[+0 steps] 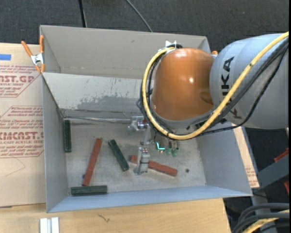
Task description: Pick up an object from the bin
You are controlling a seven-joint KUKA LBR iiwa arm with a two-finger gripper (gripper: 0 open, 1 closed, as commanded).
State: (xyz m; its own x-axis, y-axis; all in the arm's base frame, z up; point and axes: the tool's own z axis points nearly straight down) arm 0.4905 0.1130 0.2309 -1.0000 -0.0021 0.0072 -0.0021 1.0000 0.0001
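Now, the bin floor is under my gripper, open or closed I can't tell; red bar at its right, 1 green bar just left.

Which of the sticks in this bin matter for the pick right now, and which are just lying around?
In play: tool; right red stick, its near end under the tool; bin.
Lying about: middle green stick; left red stick; left green stick by the wall; front green stick.
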